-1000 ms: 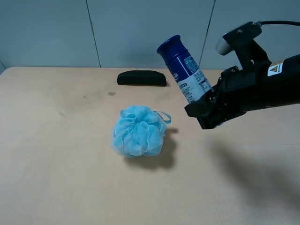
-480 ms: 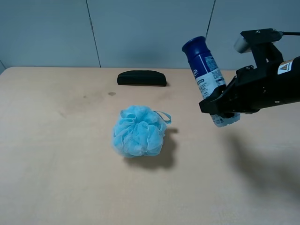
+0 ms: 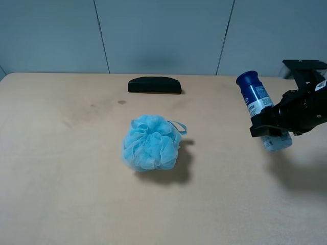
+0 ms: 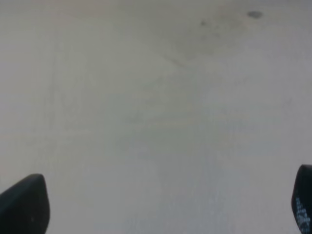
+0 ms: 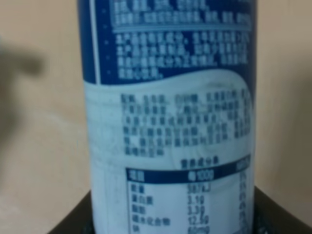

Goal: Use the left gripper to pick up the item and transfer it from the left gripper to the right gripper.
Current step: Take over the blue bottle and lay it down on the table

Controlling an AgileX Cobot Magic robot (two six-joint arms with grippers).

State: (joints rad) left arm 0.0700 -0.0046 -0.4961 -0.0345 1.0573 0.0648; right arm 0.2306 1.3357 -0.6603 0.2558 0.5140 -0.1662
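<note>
The item, a slim bottle (image 3: pixel 257 97) with a dark blue cap and a white-and-blue label, is held at the far right of the exterior high view. It tilts with its cap up and to the left, above the table. My right gripper (image 3: pixel 271 130) is shut on its lower part. The right wrist view shows the label (image 5: pixel 170 122) close up, with black jaws at either side of its base. My left gripper (image 4: pixel 163 204) shows only in the left wrist view. Its black fingertips (image 4: pixel 24 204) stand wide apart over bare table, and it is empty.
A light blue mesh bath pouf (image 3: pixel 150 143) sits at the middle of the tan table (image 3: pixel 61 178). A flat black oblong case (image 3: pixel 154 84) lies at the back edge by the grey wall.
My right gripper has moved right and down with the bottle, from near the middle to the far right. The pouf and case have not moved.
</note>
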